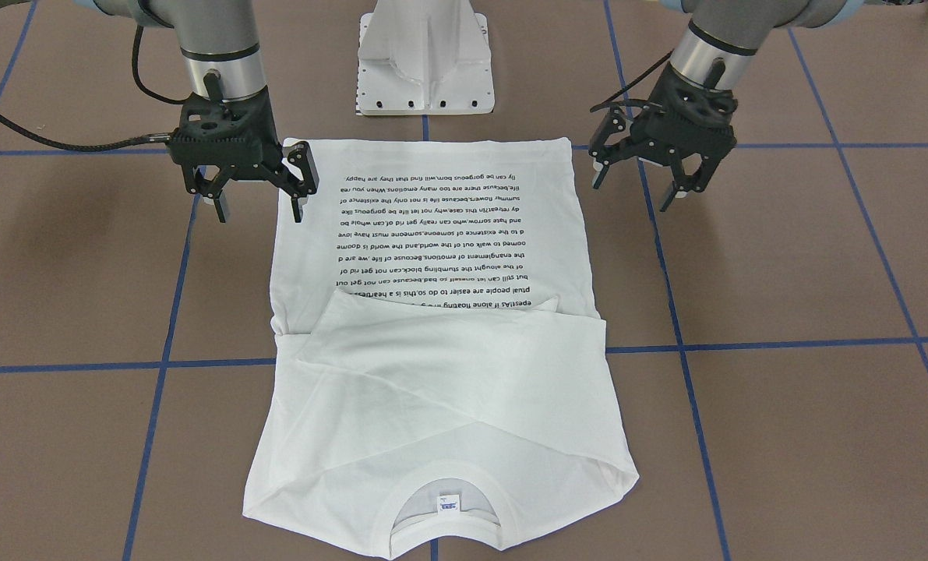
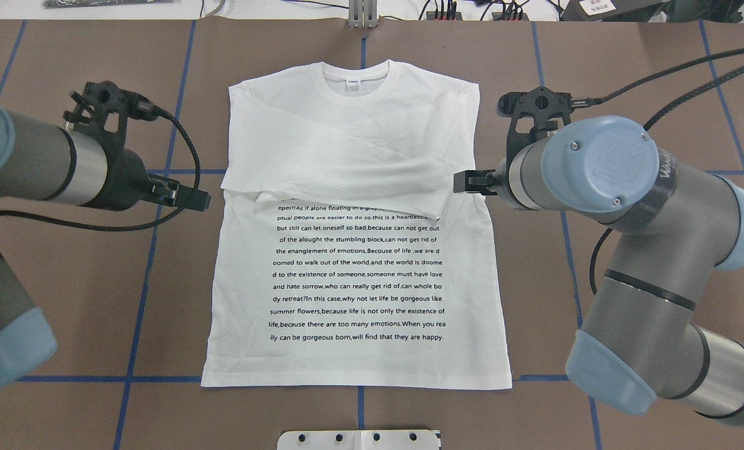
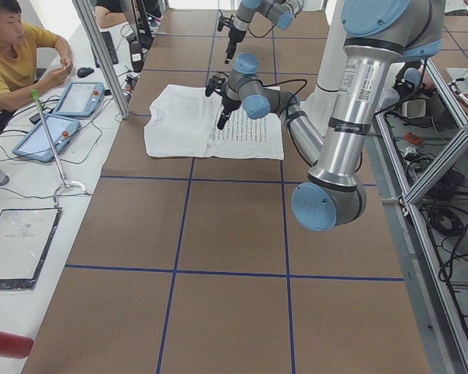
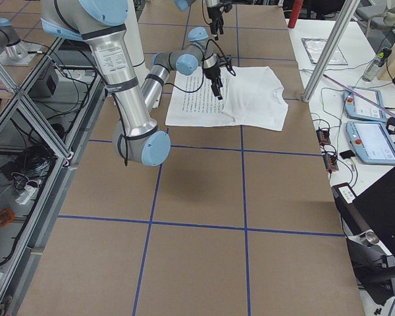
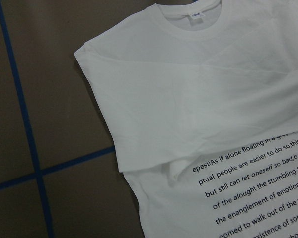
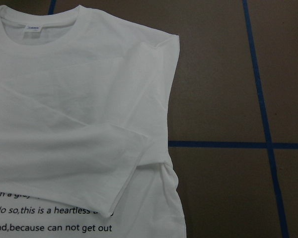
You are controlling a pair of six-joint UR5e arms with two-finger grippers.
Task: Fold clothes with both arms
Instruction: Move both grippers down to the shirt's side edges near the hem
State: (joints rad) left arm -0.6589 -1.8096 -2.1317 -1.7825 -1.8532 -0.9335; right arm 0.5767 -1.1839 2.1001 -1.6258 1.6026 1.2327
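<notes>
The white long-sleeved T-shirt point(image 1: 432, 389) lies flat on the brown table point(image 1: 806, 312), printed text up, collar and neck label on the side far from the robot. Both sleeves are folded across the chest point(image 2: 347, 150). My left gripper point(image 1: 635, 187) hovers open beside the shirt's left edge, holding nothing. My right gripper point(image 1: 259, 206) hovers open over the opposite edge, also holding nothing. The wrist views show the shirt's shoulders point(image 5: 154, 99) point(image 6: 89, 99) from above, with no fingers in them.
The white pedestal point(image 1: 425, 62) stands at the robot's side of the table, just behind the hem. Blue tape lines point(image 2: 159, 169) grid the tabletop. A seated person point(image 3: 15, 54) and tablets point(image 3: 51, 128) are at a side bench beyond the collar end.
</notes>
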